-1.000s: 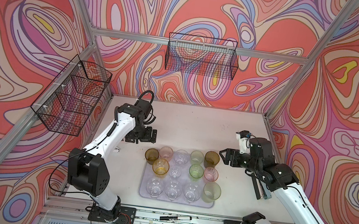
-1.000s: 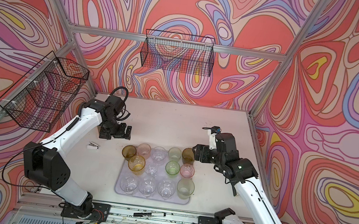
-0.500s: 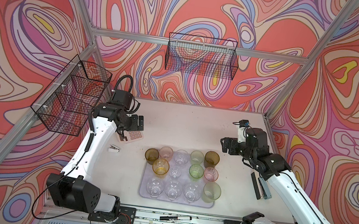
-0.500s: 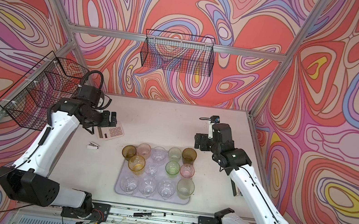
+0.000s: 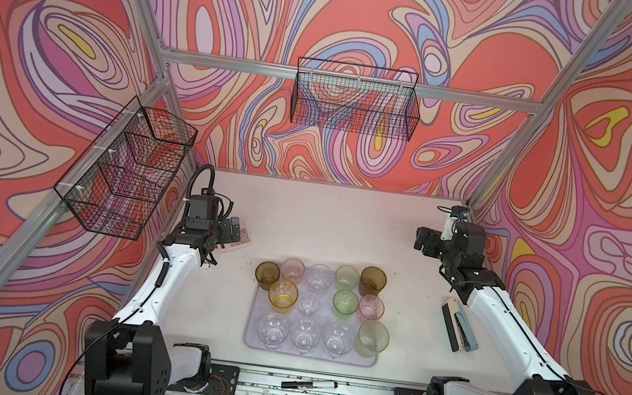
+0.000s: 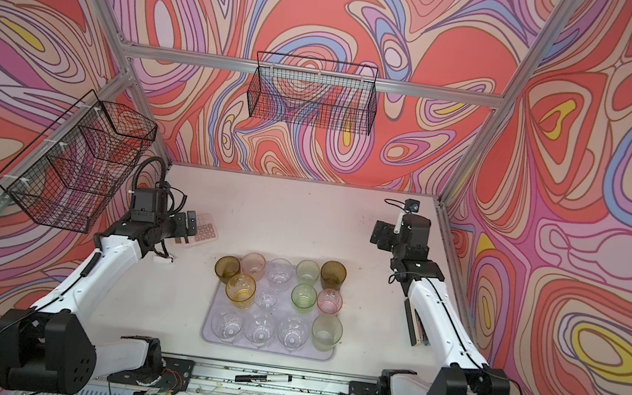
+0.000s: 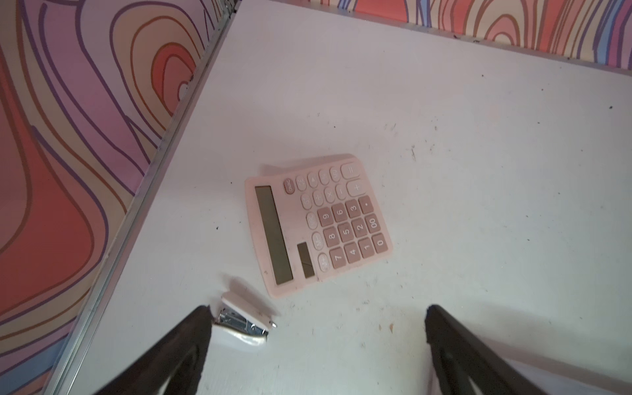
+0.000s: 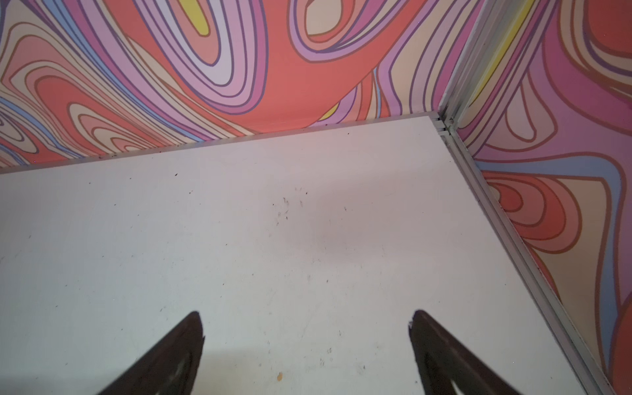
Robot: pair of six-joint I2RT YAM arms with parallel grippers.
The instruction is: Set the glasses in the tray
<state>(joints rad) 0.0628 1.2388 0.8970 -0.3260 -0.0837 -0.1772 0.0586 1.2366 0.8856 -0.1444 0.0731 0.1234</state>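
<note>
Tumblers (image 5: 305, 333) fill the lavender tray (image 5: 325, 356); olive-brown tumbler (image 5: 267, 275) at ten o'clock looks borderline; left gripper (image 7: 316, 307) and right gripper (image 8: 306, 313) gape empty.

Top views high, frontal; wrist views near table (image 7: 478, 205).

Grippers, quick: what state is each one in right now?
Left gripper: open, holding nothing, near the pink calculator.
Right gripper: open, holding nothing.
</note>
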